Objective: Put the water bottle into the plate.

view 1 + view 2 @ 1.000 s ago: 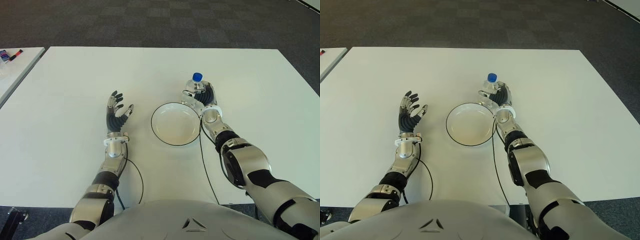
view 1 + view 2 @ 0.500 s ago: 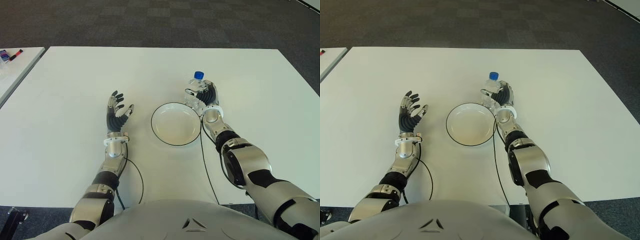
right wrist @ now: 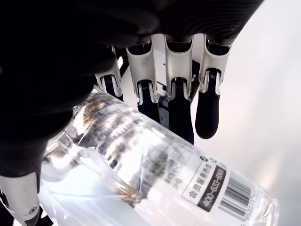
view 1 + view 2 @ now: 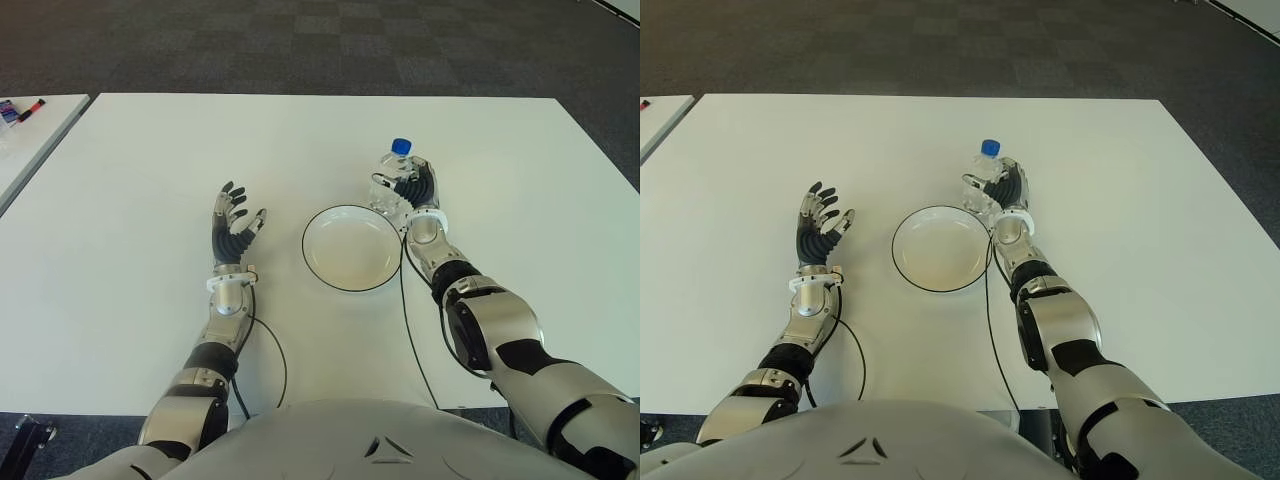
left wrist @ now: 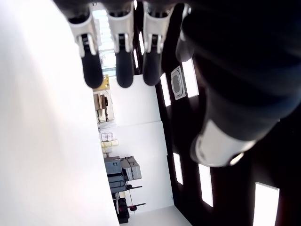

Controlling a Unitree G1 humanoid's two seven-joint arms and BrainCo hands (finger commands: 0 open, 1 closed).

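A clear water bottle (image 4: 393,178) with a blue cap (image 4: 402,146) stands upright in my right hand (image 4: 412,192), just past the right rim of the white plate (image 4: 350,255). In the right wrist view the fingers (image 3: 207,108) curl around the labelled bottle (image 3: 155,174) and the thumb presses its other side. The dark-rimmed plate sits mid-table with nothing in it. My left hand (image 4: 232,222) shows to the left of the plate, fingers (image 5: 122,52) spread and holding nothing.
A black cable (image 4: 415,330) runs from the right wrist back toward me, past the plate's right side. A second table (image 4: 30,140) with small items (image 4: 20,108) stands at the far left. Dark carpet (image 4: 330,40) lies beyond the table's far edge.
The right hand has carried the bottle slightly up and to the right, still beside the plate's right rim. The left hand has not moved.
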